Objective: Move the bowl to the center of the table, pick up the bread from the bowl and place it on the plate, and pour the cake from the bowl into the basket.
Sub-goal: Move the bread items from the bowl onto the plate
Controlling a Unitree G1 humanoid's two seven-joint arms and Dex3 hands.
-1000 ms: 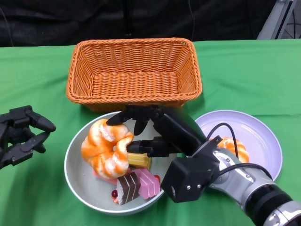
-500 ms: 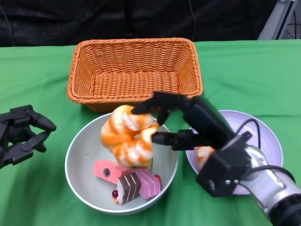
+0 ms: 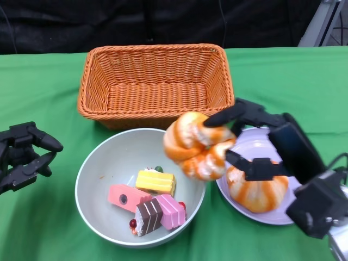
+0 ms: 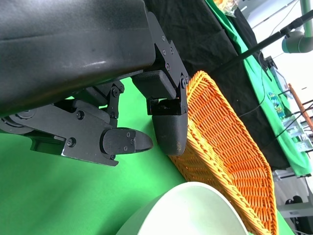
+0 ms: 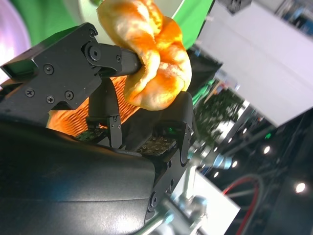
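right hand (image 3: 247, 147) grips the twisted orange glazed bread (image 3: 197, 144) between grey bowl (image 3: 92, 168) and lavender plate (image 3: 304, 157); next, probably lowering it beside the bread already there.

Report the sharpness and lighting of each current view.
Head view: even light, sharp, the twisted orange-glazed bread slightly motion-blurred. Right wrist view: bread sharp, background blurred with bright light spots. Left wrist view: glare on the black shell, the orange wicker basket sharp.

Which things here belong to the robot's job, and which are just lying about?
Job:
- twisted orange-glazed bread, held by right hand
- pale grey round bowl
- small cake pieces in it
- lavender round plate, already bearing another orange bread
- orange wicker basket

Lying about:
- green tablecloth
- idle left hand
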